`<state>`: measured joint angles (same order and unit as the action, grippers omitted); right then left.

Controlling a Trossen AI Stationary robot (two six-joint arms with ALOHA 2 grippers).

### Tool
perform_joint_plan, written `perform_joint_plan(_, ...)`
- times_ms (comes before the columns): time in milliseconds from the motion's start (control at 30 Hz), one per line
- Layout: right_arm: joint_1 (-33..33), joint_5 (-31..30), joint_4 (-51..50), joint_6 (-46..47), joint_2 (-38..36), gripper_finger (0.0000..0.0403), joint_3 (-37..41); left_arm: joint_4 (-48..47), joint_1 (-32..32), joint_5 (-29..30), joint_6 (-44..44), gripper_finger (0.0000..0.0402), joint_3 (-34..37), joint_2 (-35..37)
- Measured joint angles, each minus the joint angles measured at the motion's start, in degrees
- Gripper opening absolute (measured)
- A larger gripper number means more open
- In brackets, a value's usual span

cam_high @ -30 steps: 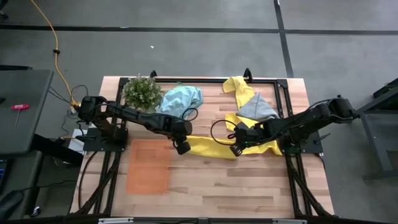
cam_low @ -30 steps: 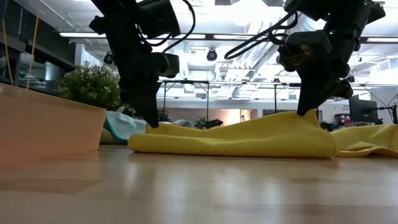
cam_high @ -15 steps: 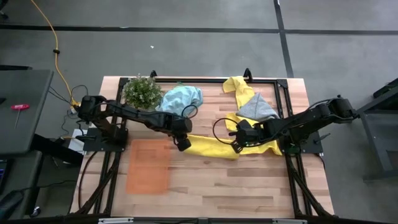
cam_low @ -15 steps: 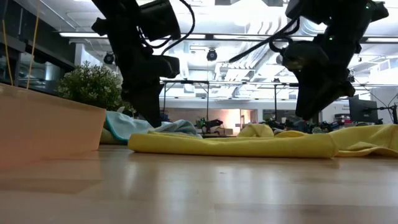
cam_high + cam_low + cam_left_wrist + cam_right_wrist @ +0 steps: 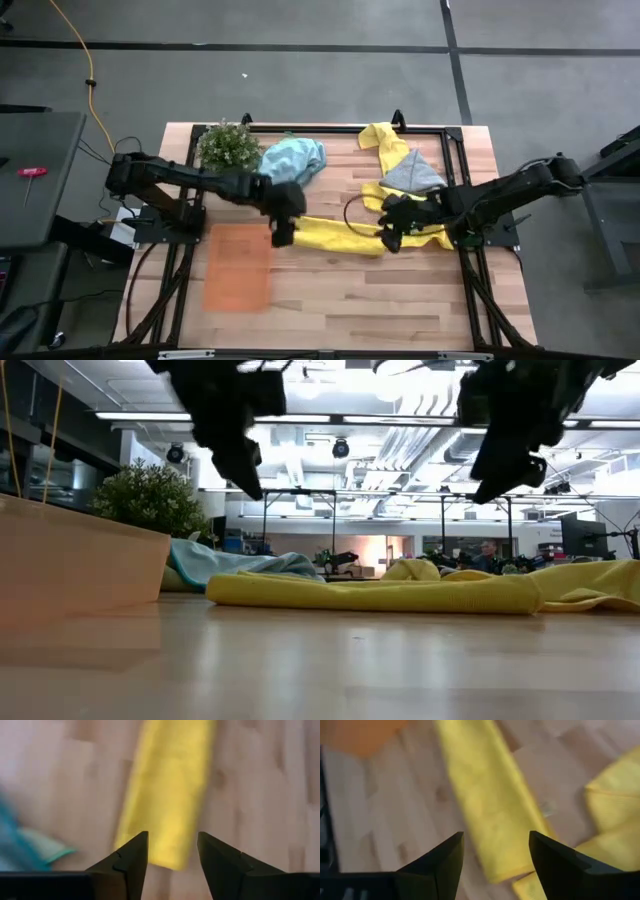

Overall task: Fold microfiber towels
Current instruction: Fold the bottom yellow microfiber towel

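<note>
My two grippers are up off the table now, and both have let go. A moment ago each one was pinching an end of the yellow towel (image 5: 335,236); now my left gripper (image 5: 172,851) hangs above its left end with the fingers apart and nothing between them. My right gripper (image 5: 496,851) hangs above the right end, open too and holding nothing.

The yellow towel lies flat on the table (image 5: 330,310) in a long thin strip, folded over on itself. In the low view it rests in a soft low roll (image 5: 380,594) across the wood, and my grippers are high above it, not touching it.

So I think one fold is done. The strip is still long, so to me it looks like it needs one more fold, end to end, to make it small and neat.

Just beside my left gripper is the orange tray (image 5: 238,266), flat on the wood. I must not bump it.

Farther back, more towels wait. A light blue towel (image 5: 292,158) sits in a heap next to the green plant (image 5: 228,146). A grey towel (image 5: 412,174) lies near the back right, and another yellow towel (image 5: 384,140) is bunched behind it. None of those are folded yet, so there is a lot left to do.
</note>
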<state>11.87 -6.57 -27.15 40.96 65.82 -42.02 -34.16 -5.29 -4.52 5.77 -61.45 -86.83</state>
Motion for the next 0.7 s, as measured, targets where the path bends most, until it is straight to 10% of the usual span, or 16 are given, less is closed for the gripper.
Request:
perform_joint_plan(233,6.1,-3.6,0.2,-2.5,3.0,0.0215,0.0,6.4,8.8,9.8,-10.4,0.0165,-0.1,-6.4)
perform_joint_plan(700,6.6,-3.6,6.3,-9.6,11.6,0.0215,0.0,1.7,8.2,11.0,-10.9,0.0165,-0.9,-17.6)
